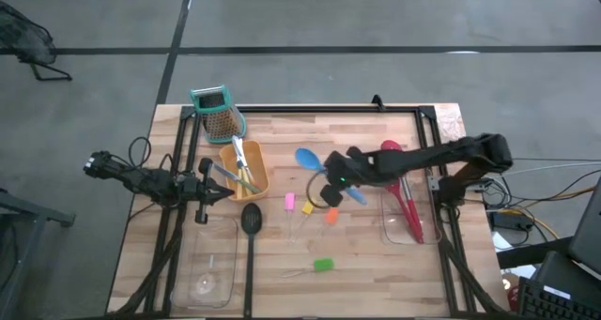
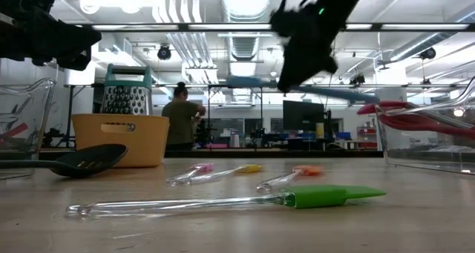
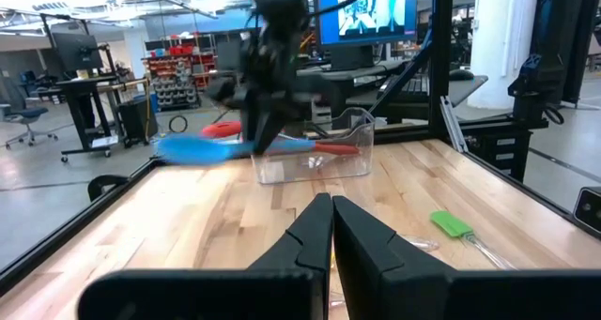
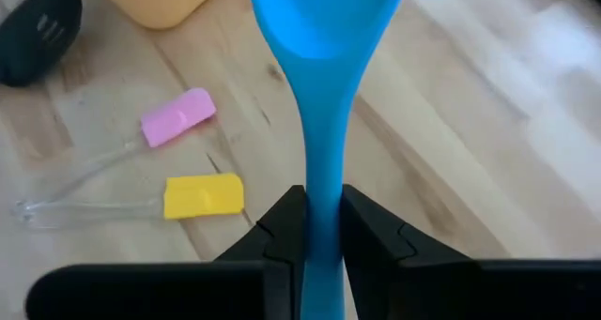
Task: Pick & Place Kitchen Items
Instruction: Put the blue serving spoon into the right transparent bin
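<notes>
1. Blue: one blue spoon (image 1: 307,159) above mid-table, high view; four clear-handled tools (pink, yellow, orange, green) and one black slotted spoon (image 1: 251,219) lie loose.
2. Low view: no legible writing.
3. Left wrist: left gripper (image 3: 331,228) fingers together, empty.
4. Right wrist: right gripper (image 4: 324,228) clamps the blue spoon's handle.
</notes>
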{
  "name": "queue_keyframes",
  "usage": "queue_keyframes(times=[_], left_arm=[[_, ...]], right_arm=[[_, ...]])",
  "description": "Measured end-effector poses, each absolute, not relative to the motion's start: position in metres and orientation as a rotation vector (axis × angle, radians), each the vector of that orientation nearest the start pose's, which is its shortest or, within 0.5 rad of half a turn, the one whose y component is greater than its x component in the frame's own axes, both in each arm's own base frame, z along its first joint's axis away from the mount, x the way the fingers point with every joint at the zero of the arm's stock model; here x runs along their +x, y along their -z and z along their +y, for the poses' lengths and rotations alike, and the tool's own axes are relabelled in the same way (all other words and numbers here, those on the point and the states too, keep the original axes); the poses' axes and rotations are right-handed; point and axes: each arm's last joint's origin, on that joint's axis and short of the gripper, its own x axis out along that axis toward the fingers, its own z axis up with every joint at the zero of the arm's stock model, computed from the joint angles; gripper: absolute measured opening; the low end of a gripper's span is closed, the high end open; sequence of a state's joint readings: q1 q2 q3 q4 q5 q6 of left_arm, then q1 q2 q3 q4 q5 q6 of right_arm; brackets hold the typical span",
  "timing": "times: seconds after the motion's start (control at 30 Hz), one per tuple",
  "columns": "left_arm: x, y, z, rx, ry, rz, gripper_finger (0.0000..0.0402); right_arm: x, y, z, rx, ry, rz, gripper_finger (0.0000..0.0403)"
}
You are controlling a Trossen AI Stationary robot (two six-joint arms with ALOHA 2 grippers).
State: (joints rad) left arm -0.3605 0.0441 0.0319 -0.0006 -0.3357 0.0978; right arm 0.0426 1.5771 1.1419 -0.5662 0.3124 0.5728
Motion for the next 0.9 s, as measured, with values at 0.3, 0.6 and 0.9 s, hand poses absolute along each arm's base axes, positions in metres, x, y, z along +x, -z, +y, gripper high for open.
queue_keyframes(times=[0.3, 0.6, 0.9], left_arm=[[0.094, -0.171, -0.025, 0.102, 0.025, 0.011, 0.0019], [0.094, -0.171, -0.025, 0.102, 0.025, 0.011, 0.0019], [0.094, -0.171, -0.025, 0.102, 0.026, 0.011, 0.0019]], right_arm=[[0.252, -0.281, 0.059, 0.287, 0.691, 0.779, 0.0045], [0.189, -0.275, 0.086, 0.304, 0.812, 0.729, 0.0049], [0.158, -0.238, 0.092, 0.349, 0.911, 0.762, 0.0057]])
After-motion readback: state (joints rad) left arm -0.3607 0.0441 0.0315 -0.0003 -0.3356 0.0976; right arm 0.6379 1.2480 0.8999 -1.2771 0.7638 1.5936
